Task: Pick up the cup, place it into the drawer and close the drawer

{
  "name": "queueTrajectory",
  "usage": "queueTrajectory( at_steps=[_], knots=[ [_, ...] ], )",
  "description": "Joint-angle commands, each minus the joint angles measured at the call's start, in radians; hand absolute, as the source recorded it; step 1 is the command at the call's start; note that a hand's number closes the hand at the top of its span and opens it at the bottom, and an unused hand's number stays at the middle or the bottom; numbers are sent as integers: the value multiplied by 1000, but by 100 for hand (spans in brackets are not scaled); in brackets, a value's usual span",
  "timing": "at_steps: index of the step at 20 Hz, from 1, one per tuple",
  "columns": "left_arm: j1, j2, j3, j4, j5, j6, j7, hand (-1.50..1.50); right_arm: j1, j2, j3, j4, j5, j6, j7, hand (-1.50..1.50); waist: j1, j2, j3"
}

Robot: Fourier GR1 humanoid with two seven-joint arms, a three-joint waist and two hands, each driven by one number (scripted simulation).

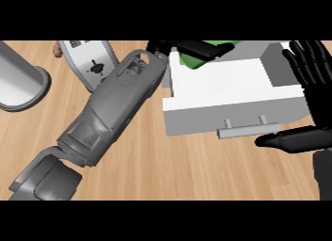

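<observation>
I'm seeing the left hand (196,48) curling round the green cup (191,62) at the far end of the open white drawer (224,89); can't tell if it's touching the bottom. Right hand (323,99) is resting open beside the drawer, thumb near the handle (248,130).

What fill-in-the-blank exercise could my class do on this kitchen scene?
The left robot hand holds a ___ cup.
The white drawer stands ___.
The right robot hand, fingers straight, holds ___.
Missing words: green; open; nothing.
</observation>
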Motion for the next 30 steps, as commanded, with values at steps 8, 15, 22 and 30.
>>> queueTrajectory(
  at_steps=[8,15,22,30],
  knots=[
    [69,0,-184,55,60,-45,-7,-150,-91,15,45,35,-12,25,-5,-150,-83,24,0],
    [91,0,-125,-24,218,-54,-97,-150,-117,39,133,21,-137,154,36,150,-114,27,-2],
    [118,0,-82,-53,325,-52,-267,-150,-67,-55,256,22,-198,377,100,150,-66,16,-3],
    [52,0,-70,-16,377,21,-255,-150,8,-204,323,-8,115,411,104,-150,22,-8,-1]
  ],
)
